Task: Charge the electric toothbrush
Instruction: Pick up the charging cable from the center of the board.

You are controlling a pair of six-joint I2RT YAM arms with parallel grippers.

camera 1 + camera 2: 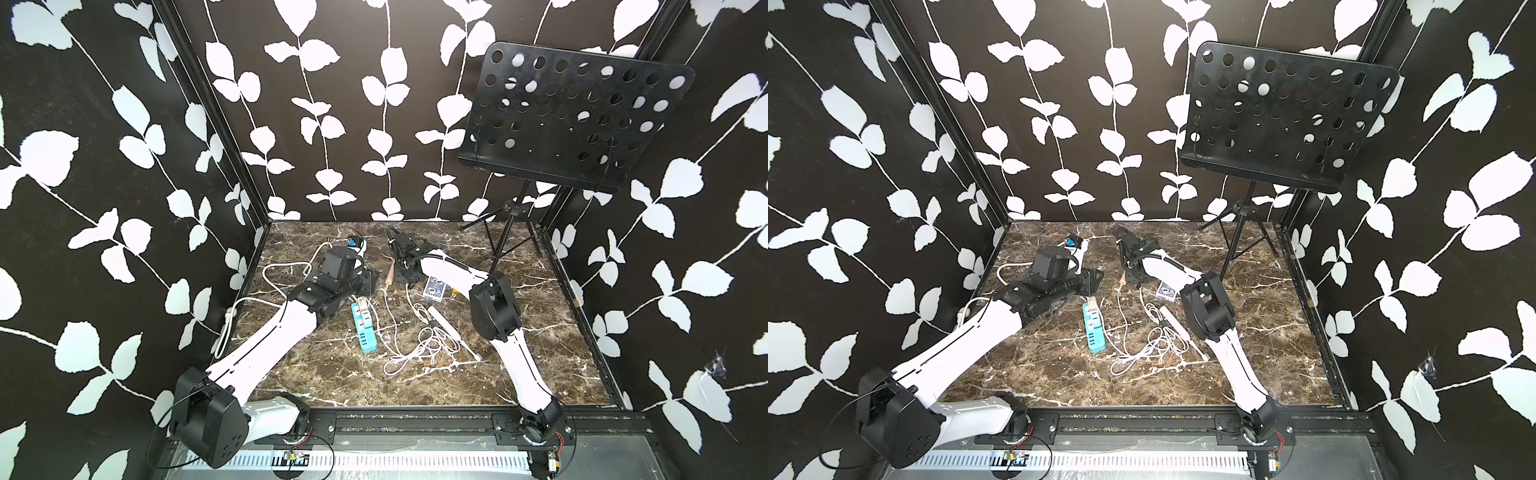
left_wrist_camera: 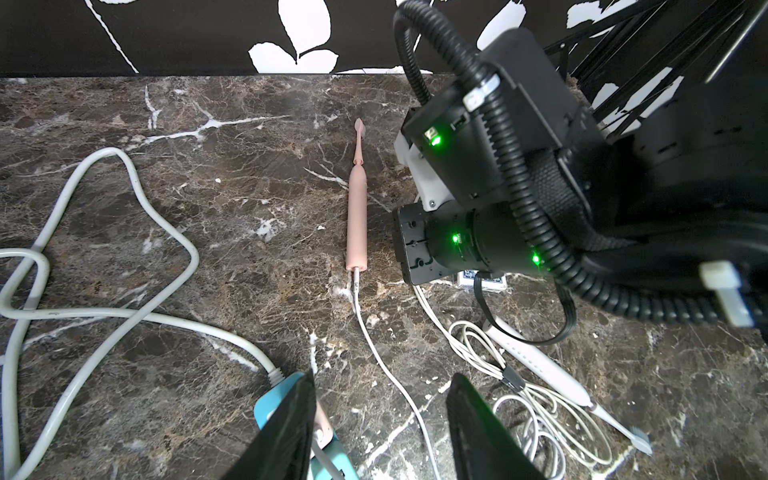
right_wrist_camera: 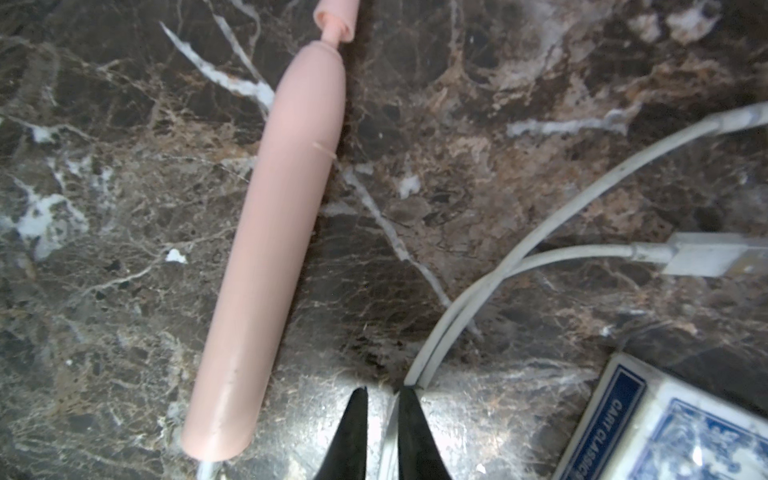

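Observation:
A pink electric toothbrush [image 2: 357, 216] lies flat on the marble table [image 1: 415, 382] in both top views [image 1: 389, 274] [image 1: 1123, 277]. A thin white cable [image 2: 374, 345] is plugged into its base. My right gripper [image 3: 383, 392] points down at the table beside the toothbrush's base [image 3: 266, 266], its jaws nearly together on a white cable [image 3: 498, 270]. My left gripper [image 2: 382, 386] hovers open over the end of the teal power strip [image 1: 365, 330], where a pink plug [image 2: 323, 419] sits by one finger. Nothing is between its fingers.
A white toothbrush [image 2: 540, 361], a bundle of white cables [image 1: 428, 340] and a deck of cards [image 3: 665, 432] lie by the right arm. A loose USB plug [image 3: 706, 253] lies nearby. The strip's thick cord [image 2: 104, 266] loops at the left. A music stand [image 1: 573, 120] stands at the back right.

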